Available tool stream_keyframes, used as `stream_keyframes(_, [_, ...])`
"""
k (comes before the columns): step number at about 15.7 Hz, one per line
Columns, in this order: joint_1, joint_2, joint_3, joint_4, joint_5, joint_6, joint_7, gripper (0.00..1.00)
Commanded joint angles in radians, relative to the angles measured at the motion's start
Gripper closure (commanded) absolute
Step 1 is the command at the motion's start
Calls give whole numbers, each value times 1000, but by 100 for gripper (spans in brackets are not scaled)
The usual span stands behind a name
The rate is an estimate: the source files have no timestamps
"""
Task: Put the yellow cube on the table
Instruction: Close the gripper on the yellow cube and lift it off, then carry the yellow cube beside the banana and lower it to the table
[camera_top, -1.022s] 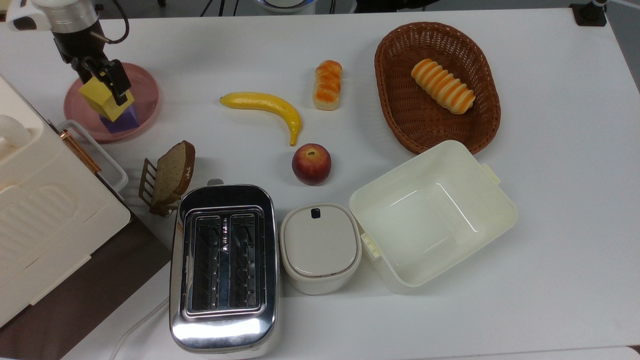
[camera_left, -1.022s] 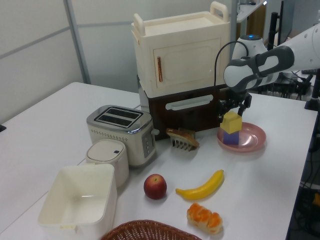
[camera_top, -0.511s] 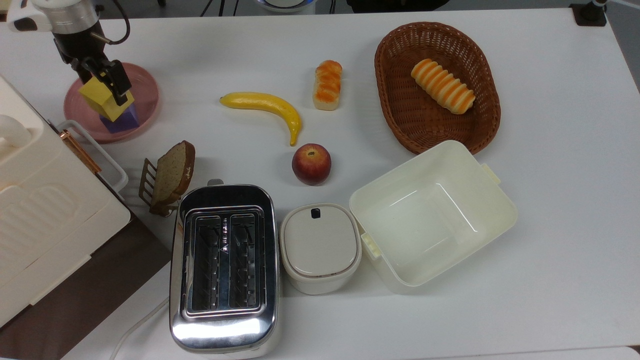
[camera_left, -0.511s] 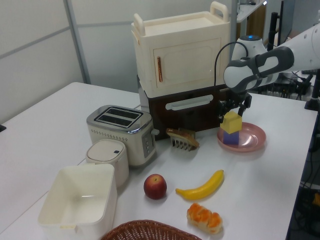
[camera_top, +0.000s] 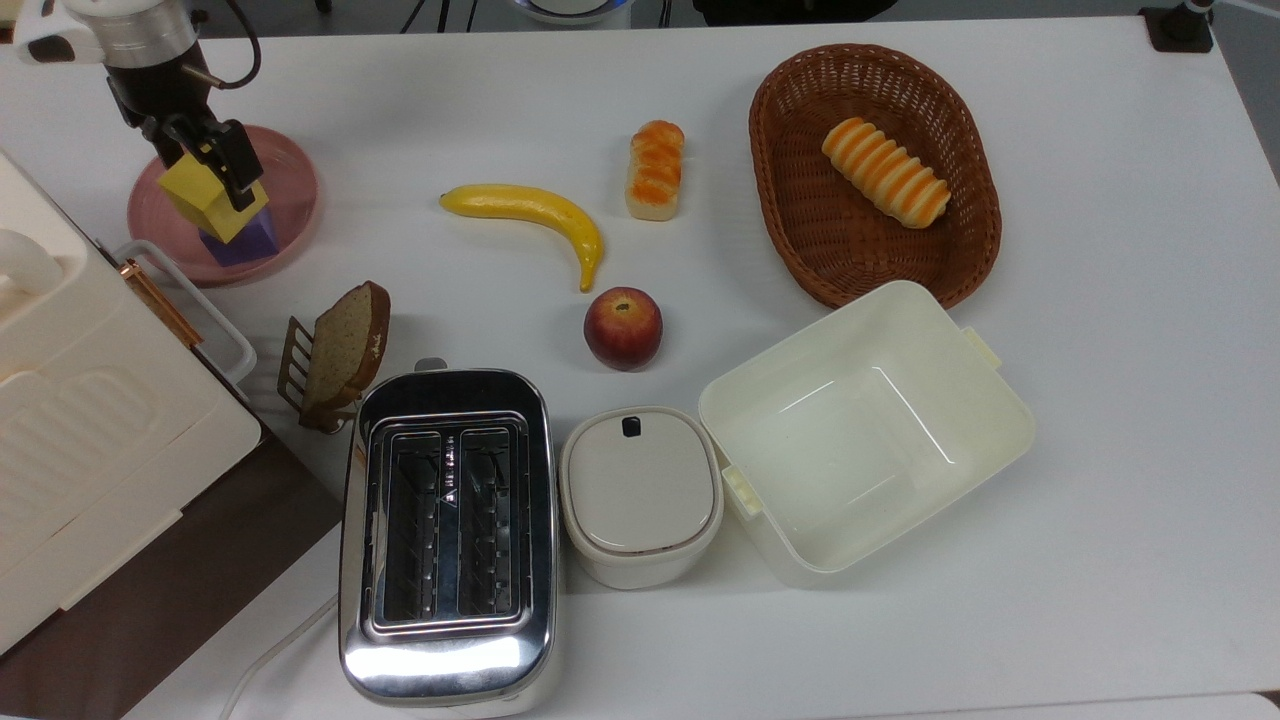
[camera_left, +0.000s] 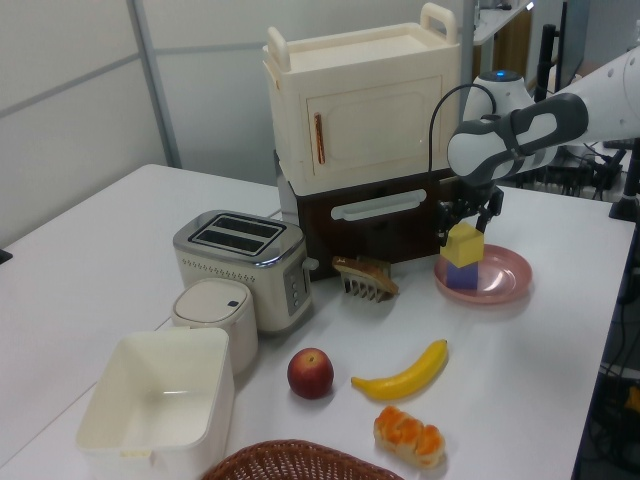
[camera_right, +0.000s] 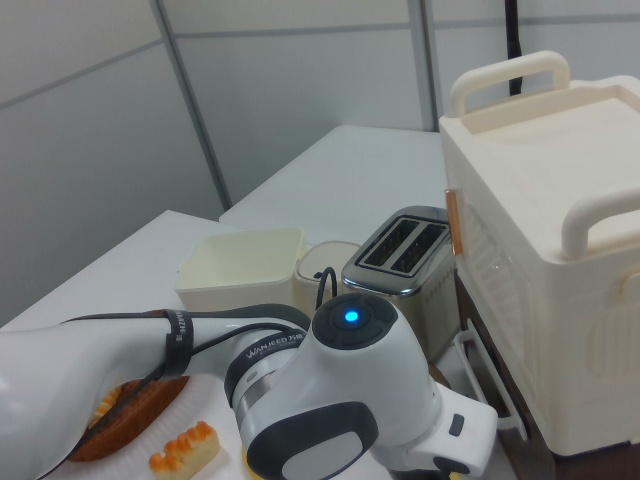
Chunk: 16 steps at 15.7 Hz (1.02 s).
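Nothing has shifted that we can make out over the last second: the pincer (camera_top: 212, 165) sits where it was, open around the yellow cube (camera_top: 203, 200) with one finger on either side. In the top view the cube stays over the pink plate (camera_top: 290, 215), at about nine o'clock from the banana (camera_top: 530, 215) and well apart from it, and the purple cube (camera_top: 250, 240) still lies directly under it. In the left view the yellow cube (camera_left: 464, 243) looks to rest on the purple cube (camera_left: 461, 274), though we cannot tell whether a thin gap has opened between them.

We read this as a grip about to close with the lift not yet begun. The task is early: the cube must rise off the purple one and travel to bare table (camera_top: 450, 110), toward three o'clock of the plate, without dragging the purple cube along.
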Motion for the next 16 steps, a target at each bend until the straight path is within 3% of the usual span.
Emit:
stream_keyframes(1, [0, -7, 0, -17, -17, 28, -27, 30])
stream_keyframes(5, [-3, -8, 0, -17, -15, 27, -76, 72])
stream_keyframes(6, [-3, -8, -2, -17, -15, 28, -95, 76])
stream_keyframes(16, [9, -96, 1, -22, -5, -55, -93, 79])
